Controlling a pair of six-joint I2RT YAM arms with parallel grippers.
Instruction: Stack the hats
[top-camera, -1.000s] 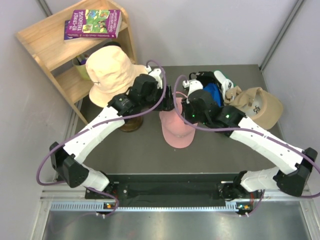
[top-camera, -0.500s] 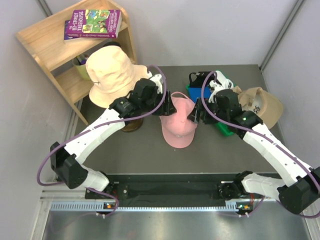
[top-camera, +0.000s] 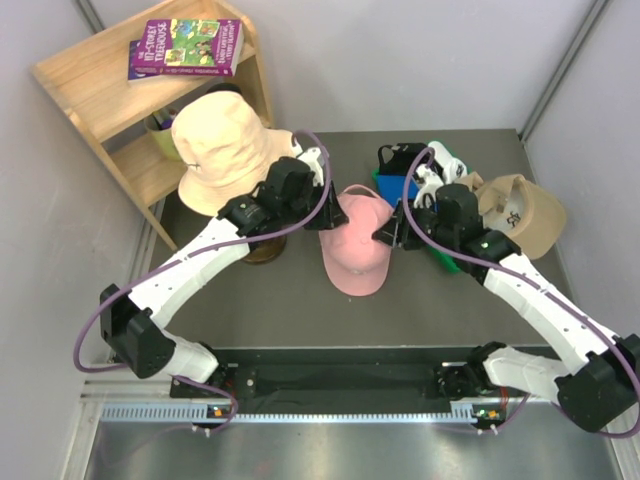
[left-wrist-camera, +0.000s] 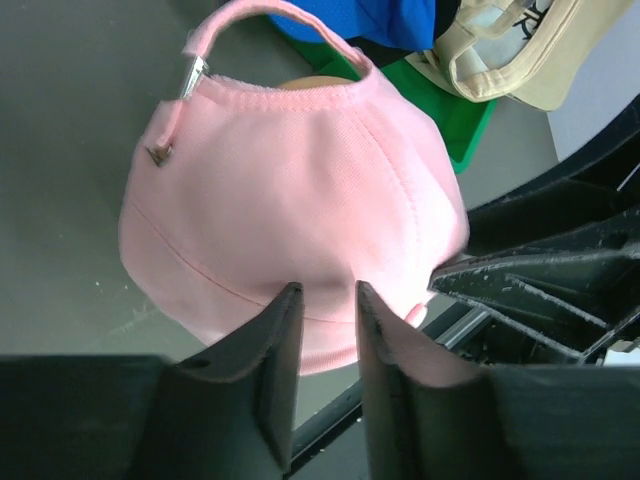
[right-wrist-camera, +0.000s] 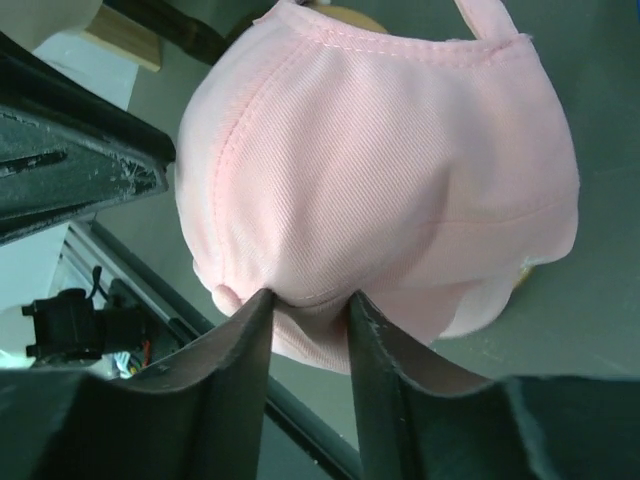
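The pink hat (top-camera: 356, 255) sits mid-table, peak toward me, over a tan rounded form (left-wrist-camera: 305, 84). My left gripper (top-camera: 330, 216) is at its left side. In the left wrist view the jaws of the left gripper (left-wrist-camera: 325, 290) stand narrowly apart, tips against the pink hat (left-wrist-camera: 290, 180). My right gripper (top-camera: 386, 232) is at its right side. In the right wrist view, the right gripper (right-wrist-camera: 308, 298) pinches a puckered fold of the pink hat (right-wrist-camera: 380, 160). A khaki-tan hat (top-camera: 522, 212), a black hat (top-camera: 396, 156) and a white hat (top-camera: 446, 160) lie at the back right. A blue hat (left-wrist-camera: 385, 20) shows behind the pink one.
A pale peach bucket hat (top-camera: 218, 148) rests on a dark wooden stand (top-camera: 262, 250) at the left. A wooden shelf (top-camera: 110, 95) with a book (top-camera: 188, 47) stands in the back left corner. A green box (top-camera: 447, 260) lies under the right arm.
My right gripper moved a little lower at the pink hat's right side, opened slightly, then closed in on the fabric. The left jaws narrowed against the hat's left side.
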